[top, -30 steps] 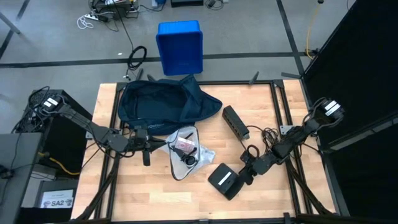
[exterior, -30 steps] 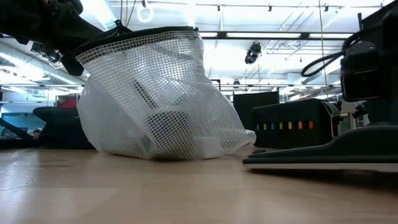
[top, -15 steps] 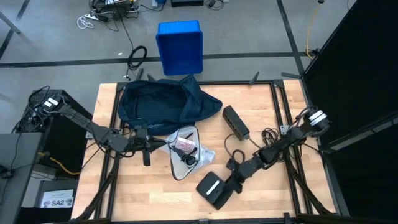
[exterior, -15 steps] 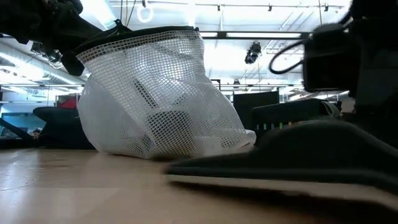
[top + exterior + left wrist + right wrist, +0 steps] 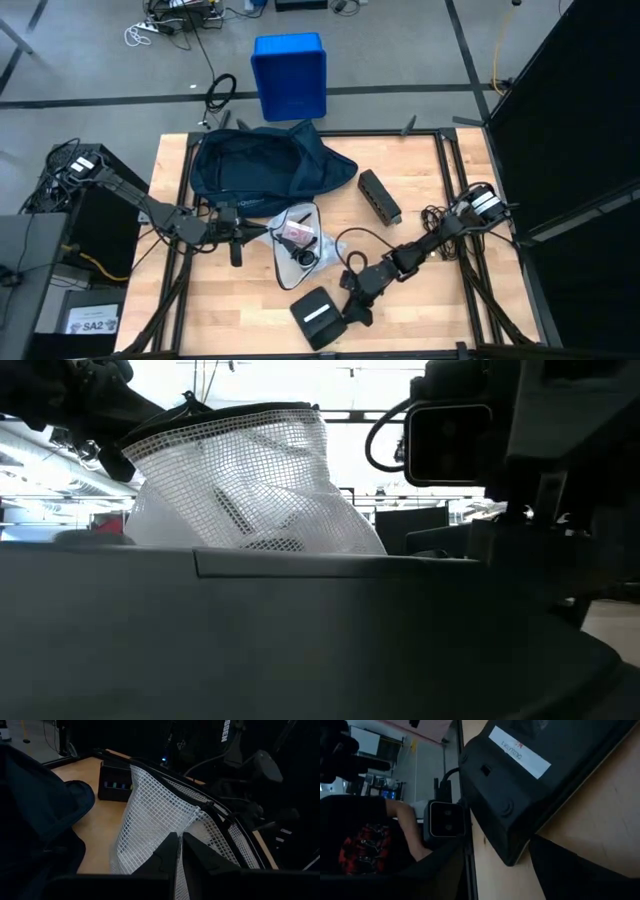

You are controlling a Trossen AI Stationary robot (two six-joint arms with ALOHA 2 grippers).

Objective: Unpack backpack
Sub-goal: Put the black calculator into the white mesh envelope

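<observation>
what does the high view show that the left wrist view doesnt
Only the high view shows the blue bin on the floor, the black box near the table's front edge, and the right gripper beside it. Only the left wrist view shows the left gripper shut on the mesh bag and coloured marks on the black bar. Both show the backpack, mesh bag and bar.

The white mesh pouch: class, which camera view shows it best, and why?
The high view: the mesh pouch is held upright on the table by the left gripper, beside the backpack. The low view hides its base; the left wrist view shows part; the right wrist view shows none.
</observation>
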